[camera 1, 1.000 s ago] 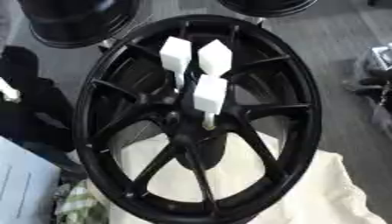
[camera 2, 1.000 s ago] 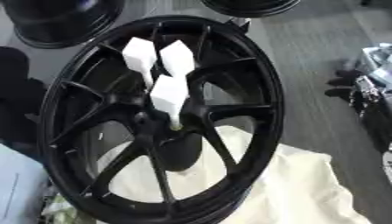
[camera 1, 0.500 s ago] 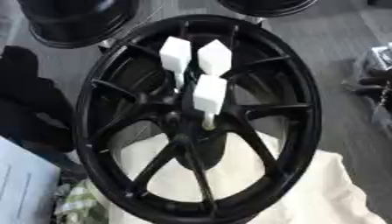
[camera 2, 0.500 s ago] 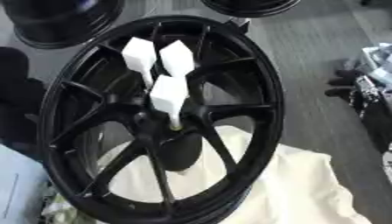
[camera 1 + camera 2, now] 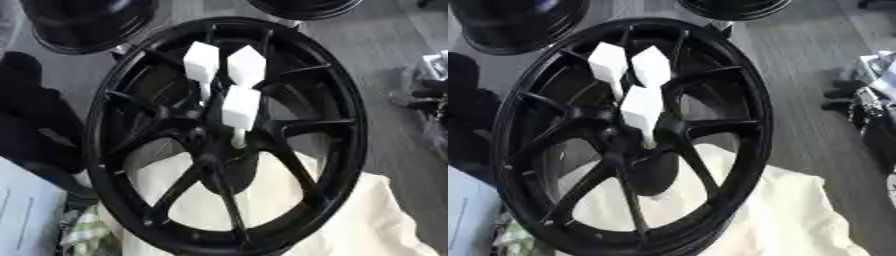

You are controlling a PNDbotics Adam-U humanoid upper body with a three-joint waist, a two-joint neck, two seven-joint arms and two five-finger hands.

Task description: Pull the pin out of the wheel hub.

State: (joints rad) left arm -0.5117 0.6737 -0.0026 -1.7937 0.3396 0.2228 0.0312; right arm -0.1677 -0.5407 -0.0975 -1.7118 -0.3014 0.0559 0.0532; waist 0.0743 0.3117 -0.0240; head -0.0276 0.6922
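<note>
Wheel (image 5: 341, 125), black and multi-spoked, fills most of both views, lying face up with its lower half over a cream cloth (image 5: 367, 220). Its hub (image 5: 214, 145) sits at the centre where the spokes meet. Three white pins stand up from the hub region, each a thin stem topped by a blocky white head: one pin (image 5: 200, 62) toward 11 o'clock of the hub, a second pin (image 5: 247, 65) toward 12 o'clock just beside the first, and a third pin (image 5: 240, 107) nearest the hub centre, its stem reaching down into the hub. All three appear seated in the wheel; none lies apart from it. Only the right robot hand shows, at the right edge of both views, its fingers apart. At 12 o'clock and 11 o'clock, beyond the wheel, parts of two more black wheels (image 5: 83, 25) rest on the grey floor (image 5: 385, 60). At 9 o'clock a dark shape (image 5: 35, 120) lies beside the rim. At 7 o'clock a pale blue sheet (image 5: 26, 215) and a green checked cloth (image 5: 83, 232) show. At 3 o'clock, well apart from the wheel, the dark right hand sits at the frame edge.
</note>
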